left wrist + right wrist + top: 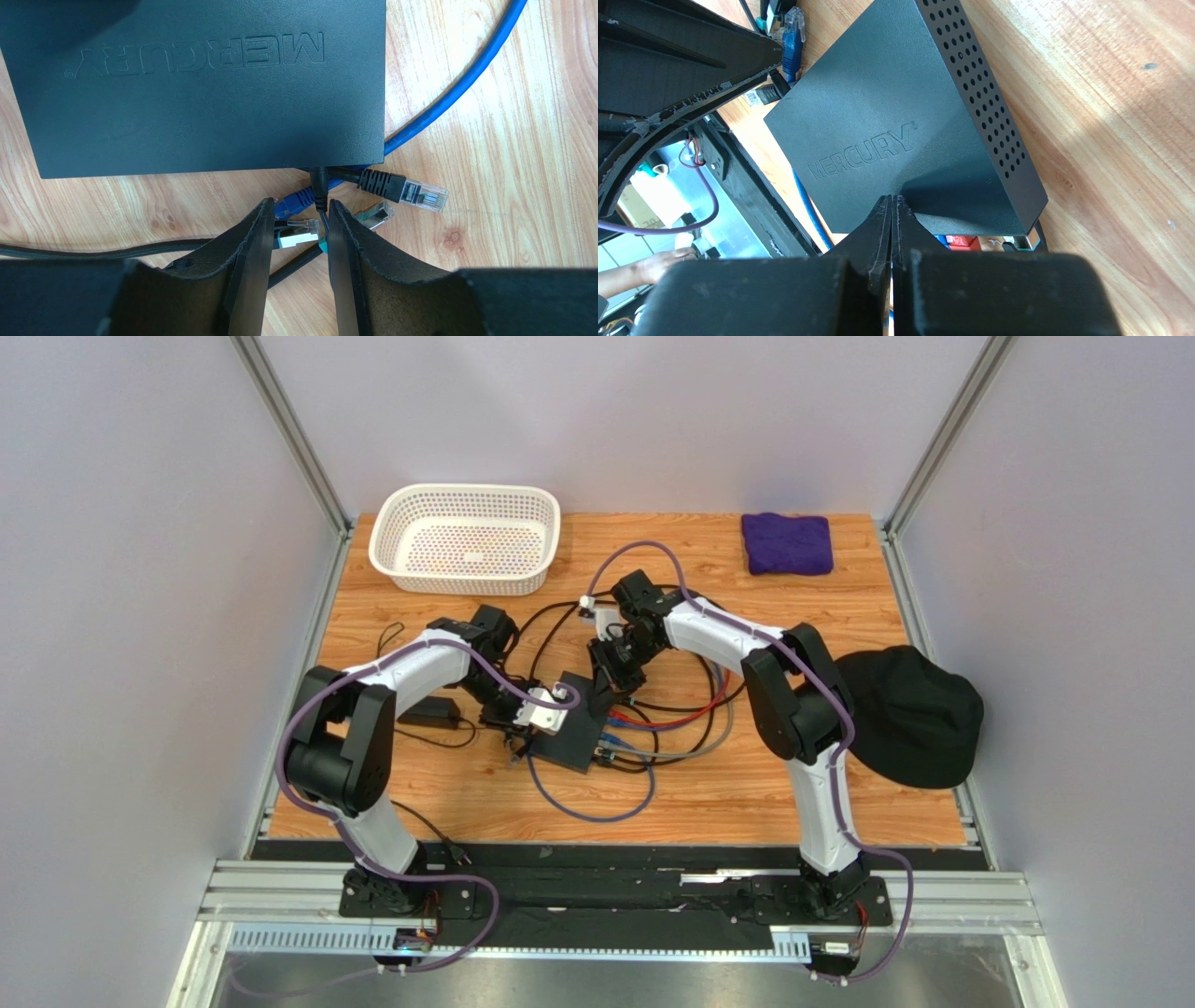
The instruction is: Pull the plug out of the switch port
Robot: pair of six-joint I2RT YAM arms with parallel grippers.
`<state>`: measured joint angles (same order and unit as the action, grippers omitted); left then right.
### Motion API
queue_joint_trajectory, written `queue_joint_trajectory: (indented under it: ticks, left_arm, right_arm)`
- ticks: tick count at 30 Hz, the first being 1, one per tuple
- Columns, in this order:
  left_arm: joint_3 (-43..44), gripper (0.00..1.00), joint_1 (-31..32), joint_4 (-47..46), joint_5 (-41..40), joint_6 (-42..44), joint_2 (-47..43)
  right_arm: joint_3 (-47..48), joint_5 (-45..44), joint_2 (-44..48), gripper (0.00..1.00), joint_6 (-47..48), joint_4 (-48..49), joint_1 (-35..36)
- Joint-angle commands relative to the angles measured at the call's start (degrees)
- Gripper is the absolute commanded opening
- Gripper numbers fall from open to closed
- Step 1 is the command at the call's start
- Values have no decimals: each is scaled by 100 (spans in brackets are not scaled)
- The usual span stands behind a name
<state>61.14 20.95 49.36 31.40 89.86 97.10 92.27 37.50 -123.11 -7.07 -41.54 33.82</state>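
Well, from the top camera the switch [572, 742] lies flat near the middle of the wooden table [842, 798], in a tangle of cables. The left gripper [540, 717] sits at its left edge and the right gripper [613, 679] comes down at its far side. A white basket [463, 539] and a purple cloth [787, 542] stand along the back edge, and a black cap [912, 714] lies on the right.

In the left wrist view the switch [196, 84] fills the upper frame, its raised lettering upside down. A black plug [319, 180] meets its near edge. The left gripper [300, 204] is narrowly parted and grips nothing; the plug's thin cord runs down between the fingers [246, 266]. A loose black connector [403, 189] lies just beside it, and a blue cable [456, 98] curves past on the right.

In the right wrist view the right gripper [893, 199] is pressed closed, finger against finger, its tips on the top face of the switch [899, 133] near one edge.
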Motion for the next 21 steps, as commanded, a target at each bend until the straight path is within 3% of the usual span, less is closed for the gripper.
queue_joint_trajectory:
  ticks: [1, 10, 21]
  left_arm:
    - [-32, 44, 23, 3, 51, 171, 2]
    - [-50, 45, 67, -23, -46, 189, 46]
    - [-76, 32, 295, -182, -187, -443, 98]
  right_arm:
    - [-157, -1060, -64, 0, 153, 93, 107]
    - [-165, -1078, -47, 0, 189, 102, 168]
    - [-139, -1113, -126, 0, 189, 111, 177]
